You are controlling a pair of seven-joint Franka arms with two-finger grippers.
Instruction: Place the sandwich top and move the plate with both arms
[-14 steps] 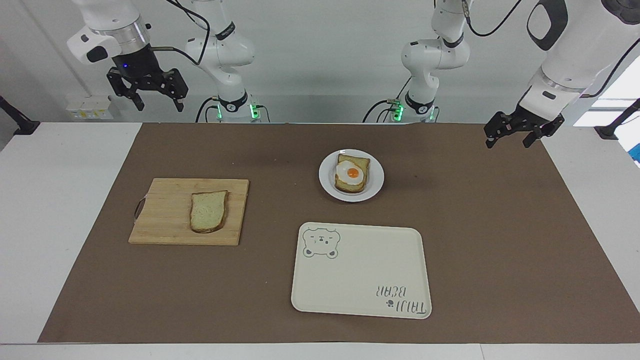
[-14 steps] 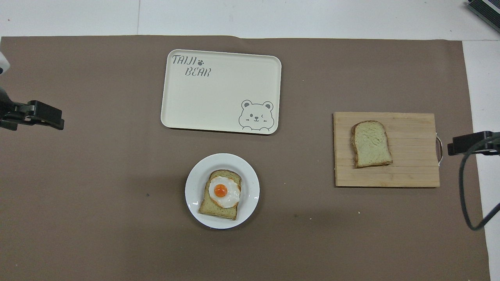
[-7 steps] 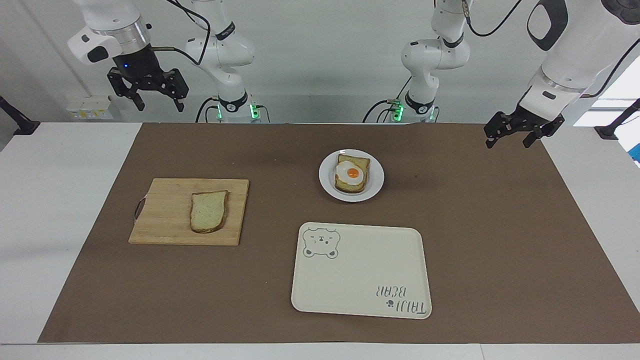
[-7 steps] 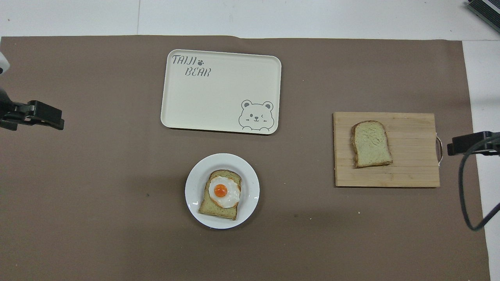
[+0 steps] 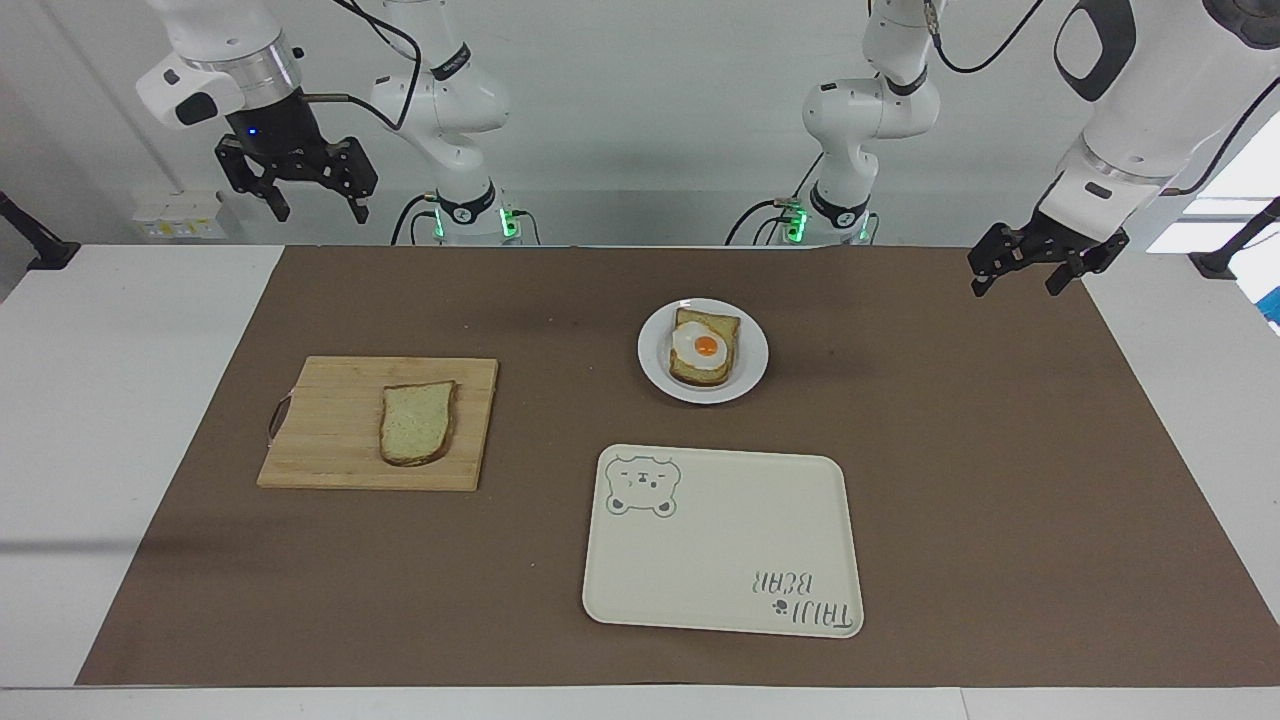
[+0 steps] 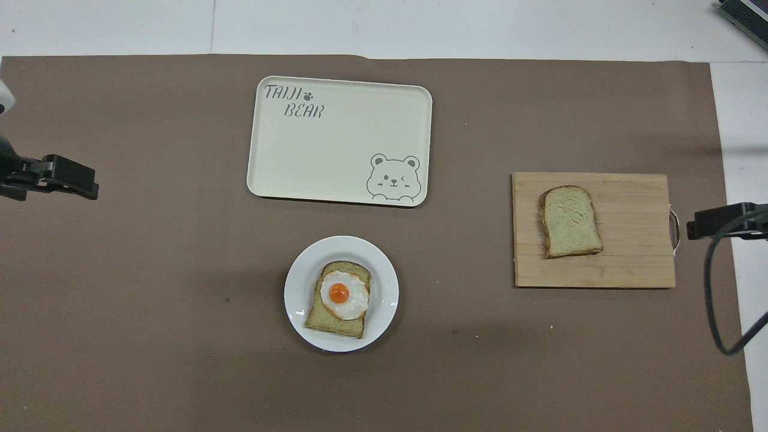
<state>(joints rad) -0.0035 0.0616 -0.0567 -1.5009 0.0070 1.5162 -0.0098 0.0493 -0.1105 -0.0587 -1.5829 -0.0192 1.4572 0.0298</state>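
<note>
The right gripper, jaws apart and holding nothing, hangs raised at the right arm's end, well apart from the sandwich top on the cutting board. The left gripper, also spread and holding nothing, waits over the mat's edge, well apart from the plate.

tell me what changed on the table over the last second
Nothing visibly changed. The plain bread slice lies on the cutting board, the egg toast sits on the plate, and the tray is bare. The right pincer and left pincer hang open in the air, holding nothing.
</note>
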